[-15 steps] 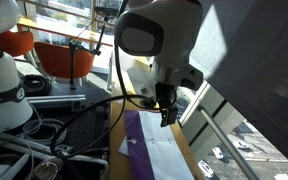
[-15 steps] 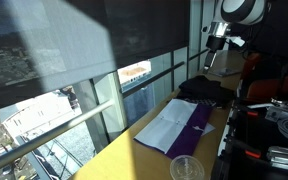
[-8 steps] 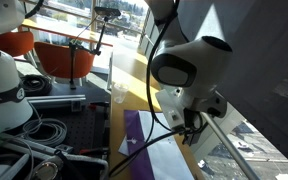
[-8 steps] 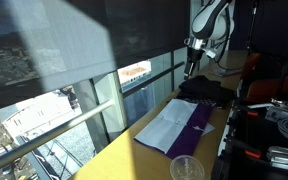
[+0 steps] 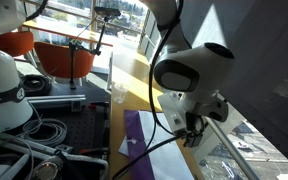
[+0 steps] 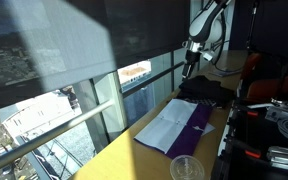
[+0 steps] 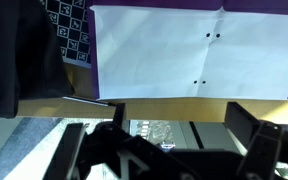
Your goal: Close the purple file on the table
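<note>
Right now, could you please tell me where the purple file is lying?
In an exterior view, the thin flat purple file lies open on the long yellowish wooden table, between a black item and a small clear cup.

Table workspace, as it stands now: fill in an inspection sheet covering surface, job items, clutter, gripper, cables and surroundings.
Surface: table, light wooden top, partly sunlit.
Job's things: purple file lies open, white sheets facing up.
Clutter: cup past one end of the file; dark bundle at the other.
Grippers: gripper open, empty, above the table's window-side edge.
Cables: black cables on the platform beside the table.
Surroundings: windows onto a street; orange chairs.
</note>
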